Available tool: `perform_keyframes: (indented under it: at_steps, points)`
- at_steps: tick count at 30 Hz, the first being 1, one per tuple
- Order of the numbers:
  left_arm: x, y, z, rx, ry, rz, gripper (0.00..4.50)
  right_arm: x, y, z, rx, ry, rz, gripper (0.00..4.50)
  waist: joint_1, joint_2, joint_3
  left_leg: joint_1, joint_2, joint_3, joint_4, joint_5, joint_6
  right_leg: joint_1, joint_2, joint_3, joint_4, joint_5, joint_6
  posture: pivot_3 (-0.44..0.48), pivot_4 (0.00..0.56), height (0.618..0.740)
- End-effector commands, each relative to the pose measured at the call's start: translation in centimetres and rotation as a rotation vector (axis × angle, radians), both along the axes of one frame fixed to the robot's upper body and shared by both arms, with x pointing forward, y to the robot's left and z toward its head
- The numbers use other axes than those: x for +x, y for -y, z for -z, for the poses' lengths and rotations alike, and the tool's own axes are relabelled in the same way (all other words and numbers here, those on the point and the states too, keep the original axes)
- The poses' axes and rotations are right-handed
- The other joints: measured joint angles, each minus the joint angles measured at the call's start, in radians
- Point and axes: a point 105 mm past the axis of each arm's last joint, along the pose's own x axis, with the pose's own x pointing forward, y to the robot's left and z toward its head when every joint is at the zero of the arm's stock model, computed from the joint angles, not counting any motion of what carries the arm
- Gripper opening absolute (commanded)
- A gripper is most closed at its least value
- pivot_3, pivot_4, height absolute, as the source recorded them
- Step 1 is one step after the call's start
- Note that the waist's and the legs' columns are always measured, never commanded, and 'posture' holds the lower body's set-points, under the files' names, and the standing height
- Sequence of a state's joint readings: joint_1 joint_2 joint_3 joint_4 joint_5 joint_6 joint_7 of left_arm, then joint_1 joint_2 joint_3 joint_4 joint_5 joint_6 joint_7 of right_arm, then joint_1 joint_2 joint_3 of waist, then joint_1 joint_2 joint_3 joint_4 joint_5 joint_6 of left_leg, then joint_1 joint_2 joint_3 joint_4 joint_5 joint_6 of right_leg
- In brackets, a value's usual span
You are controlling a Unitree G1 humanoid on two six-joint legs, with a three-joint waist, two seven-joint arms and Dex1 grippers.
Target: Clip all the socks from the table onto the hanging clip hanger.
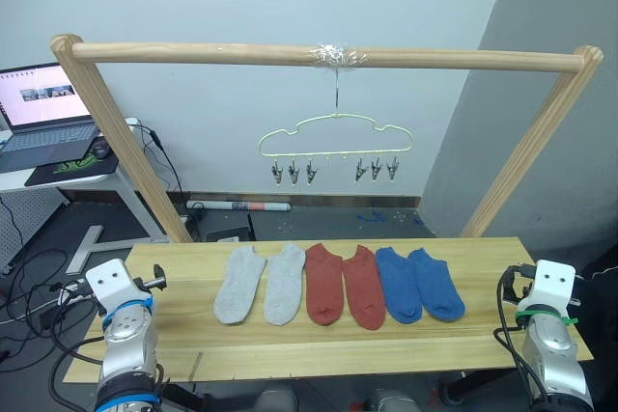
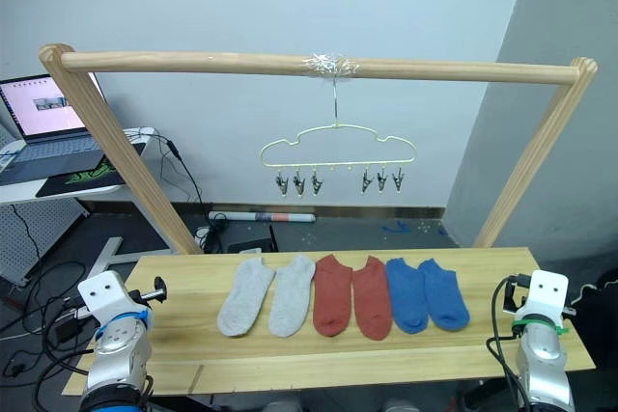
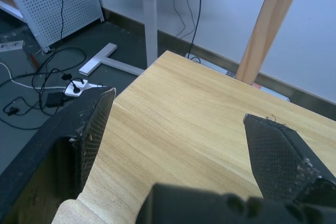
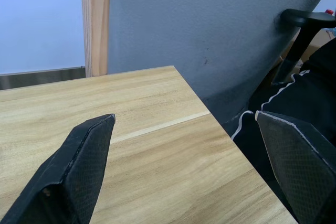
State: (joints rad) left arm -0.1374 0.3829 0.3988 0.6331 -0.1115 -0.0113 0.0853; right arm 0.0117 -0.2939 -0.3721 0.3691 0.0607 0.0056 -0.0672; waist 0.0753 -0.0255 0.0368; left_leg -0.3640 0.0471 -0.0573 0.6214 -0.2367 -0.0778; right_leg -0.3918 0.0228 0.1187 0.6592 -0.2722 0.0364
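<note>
so all six socks are laid out in a row across the middle of the table (image 1: 454,340), toes pointing toward me, cuffs toward the far edge. from my left it goes two grey socks (image 1: 261,284), two rust red socks (image 1: 345,285), two blue socks (image 1: 419,284). each one's long axis runs front to back, so near edge to far edge, not along the table.

my left gripper (image 3: 178,145) is parked over the left end of the table with its fingers spread wide and nothing between them, just bare wood. my right gripper (image 4: 184,150) is the same deal over the right end, spread apart and empty, looking at the table corner.

the thing that matters: the grey pair lies inward from my left side, the blue pair inward from my right, and both are well apart from my fingers. the blue looks a bit nearer my right arm than the grey is to my left.

the clip hanger (image 1: 335,147) hangs from the wooden rail (image 1: 328,55) above and behind the red pair, clips all bare. i'd probably start with an outer sock.
</note>
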Motion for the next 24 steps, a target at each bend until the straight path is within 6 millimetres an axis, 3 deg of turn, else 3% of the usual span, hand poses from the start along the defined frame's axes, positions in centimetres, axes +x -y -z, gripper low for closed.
perform_keyframes:
  at_steps: [1,24]
  points:
    - [0.8,-0.1,-1.3,0.019,0.047,0.005,4.47,0.5,0.4,-1.4,-0.031,0.048,0.002,4.50,0.000,0.000,0.000,0.000,0.000,0.000,0.000,0.000,0.000,0.000,0.000,0.000,0.000,0.000,0.000,0.258,0.000,0.740]
    - [1.0,0.1,-2.3,0.039,0.094,0.028,4.47,1.0,-0.1,-1.3,-0.026,0.050,-0.015,4.50,0.002,0.000,0.000,0.000,0.000,0.004,-0.008,0.000,0.000,-0.004,0.000,0.003,0.000,-0.001,0.002,0.272,0.000,0.740]
